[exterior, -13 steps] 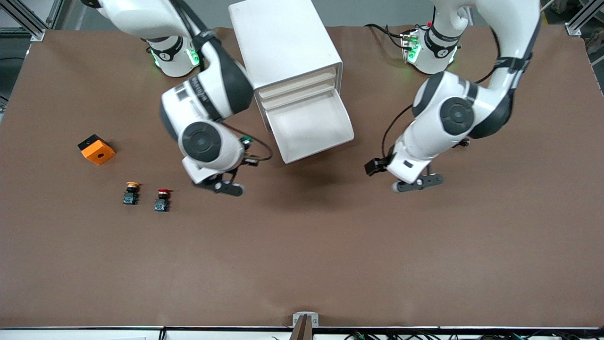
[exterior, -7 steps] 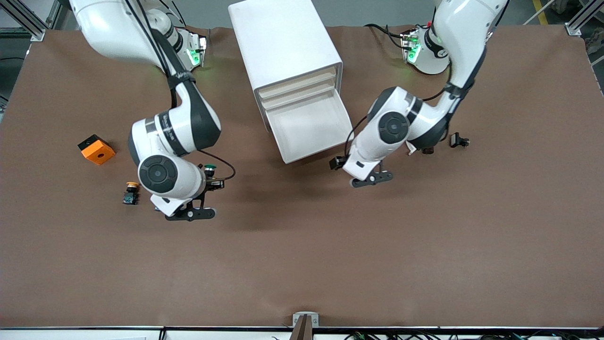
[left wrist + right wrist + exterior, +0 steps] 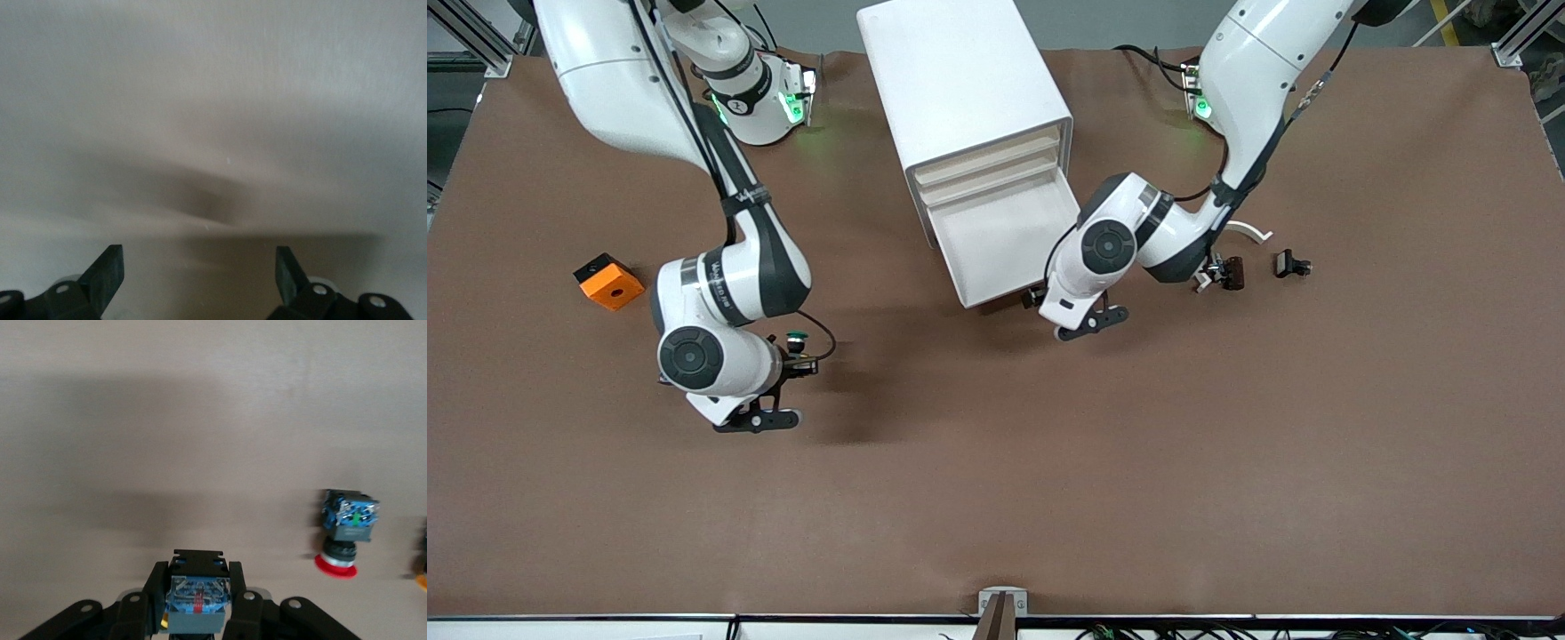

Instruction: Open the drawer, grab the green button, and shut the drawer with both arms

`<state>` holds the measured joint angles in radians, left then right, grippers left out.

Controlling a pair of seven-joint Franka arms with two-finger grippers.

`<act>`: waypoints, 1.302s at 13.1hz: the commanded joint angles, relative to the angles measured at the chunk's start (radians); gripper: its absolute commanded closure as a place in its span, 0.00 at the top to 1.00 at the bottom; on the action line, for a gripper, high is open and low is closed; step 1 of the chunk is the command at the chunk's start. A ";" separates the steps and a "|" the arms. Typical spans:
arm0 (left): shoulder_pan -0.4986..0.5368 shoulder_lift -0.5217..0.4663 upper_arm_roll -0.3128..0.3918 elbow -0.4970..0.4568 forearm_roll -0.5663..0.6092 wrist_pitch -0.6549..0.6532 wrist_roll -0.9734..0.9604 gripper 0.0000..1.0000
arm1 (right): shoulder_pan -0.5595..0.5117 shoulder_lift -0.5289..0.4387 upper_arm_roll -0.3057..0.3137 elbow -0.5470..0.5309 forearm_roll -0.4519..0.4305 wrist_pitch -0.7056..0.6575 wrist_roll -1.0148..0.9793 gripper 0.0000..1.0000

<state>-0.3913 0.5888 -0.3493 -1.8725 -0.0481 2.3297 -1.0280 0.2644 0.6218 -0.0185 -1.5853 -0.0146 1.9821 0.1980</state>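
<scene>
The white cabinet stands at the table's back middle. Its lowest drawer is pulled out, and the tray shows bare. My right gripper is shut on the green-capped button and holds it over the table toward the right arm's end. In the right wrist view the gripper grips the button, blue base up. My left gripper is open at the drawer's front edge, by the corner toward the left arm's end. In the left wrist view its open fingers face a pale surface.
A red-capped button lies on the table beside the held one, and a yellow cap shows at the view's edge; the right arm hides both in the front view. An orange block lies toward the right arm's end. Small black parts lie toward the left arm's end.
My right arm carried the green button away from the drawer toward the red and yellow buttons. My left arm swung in from the table's left-arm end to the drawer's front edge.
</scene>
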 commanded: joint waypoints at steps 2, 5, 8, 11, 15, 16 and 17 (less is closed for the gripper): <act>-0.040 -0.014 -0.025 0.009 0.011 -0.065 -0.107 1.00 | -0.057 0.050 0.017 -0.005 -0.036 0.095 -0.006 0.33; -0.041 -0.012 -0.083 0.007 0.011 -0.102 -0.173 1.00 | -0.059 0.073 0.017 -0.005 -0.036 0.130 -0.008 0.36; -0.046 -0.004 -0.143 0.003 0.011 -0.119 -0.233 1.00 | -0.063 0.082 0.017 -0.010 -0.035 0.149 -0.006 0.36; -0.093 -0.003 -0.149 0.001 0.010 -0.119 -0.286 1.00 | -0.065 0.088 0.017 -0.016 -0.035 0.159 -0.006 0.37; -0.127 0.008 -0.154 0.001 -0.016 -0.119 -0.330 1.00 | -0.063 0.098 0.017 -0.016 -0.035 0.179 -0.006 0.43; -0.127 0.006 -0.154 0.001 -0.019 -0.122 -0.330 1.00 | -0.063 0.098 0.017 -0.018 -0.035 0.178 -0.006 0.45; -0.123 0.005 -0.154 0.004 -0.019 -0.127 -0.330 1.00 | -0.063 0.096 0.017 -0.016 -0.035 0.176 -0.006 0.47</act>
<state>-0.5189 0.5959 -0.4944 -1.8731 -0.0503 2.2192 -1.3430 0.2181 0.7216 -0.0184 -1.5952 -0.0272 2.1497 0.1899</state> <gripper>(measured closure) 0.000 0.551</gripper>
